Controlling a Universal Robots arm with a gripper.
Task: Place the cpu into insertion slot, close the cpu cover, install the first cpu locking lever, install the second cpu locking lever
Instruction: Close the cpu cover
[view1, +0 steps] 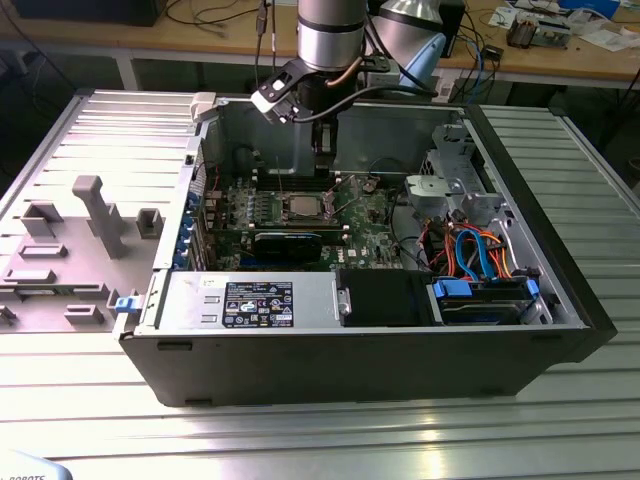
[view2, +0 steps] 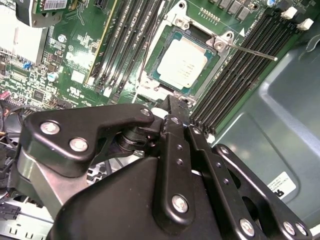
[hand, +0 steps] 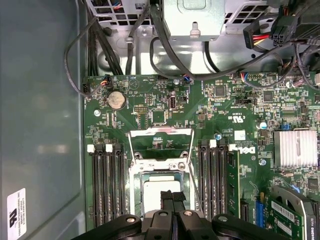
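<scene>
The cpu (view2: 184, 62) lies flat in the insertion slot (view2: 156, 46) on the green board, its silver-grey top showing; it also appears in the first wrist view (hand: 156, 192) and the exterior view (view1: 305, 207). The cpu cover (hand: 161, 134) stands flipped open at the slot's far edge, with board showing through its cut-out. A thin locking lever (view2: 250, 50) sticks out free from a slot corner. My gripper (hand: 173, 196) hovers just above the near edge of the cpu, fingers pressed together with nothing between them; it is also seen in the second wrist view (view2: 170, 106) and exterior view (view1: 321, 160).
Long black memory slots (hand: 107, 185) flank the socket on both sides. A heatsink (hand: 298, 148) and an expansion card (hand: 287, 212) sit nearby. Cables (hand: 165, 45) hang over the board's edge. The case wall (hand: 40, 125) rises close beside the memory slots.
</scene>
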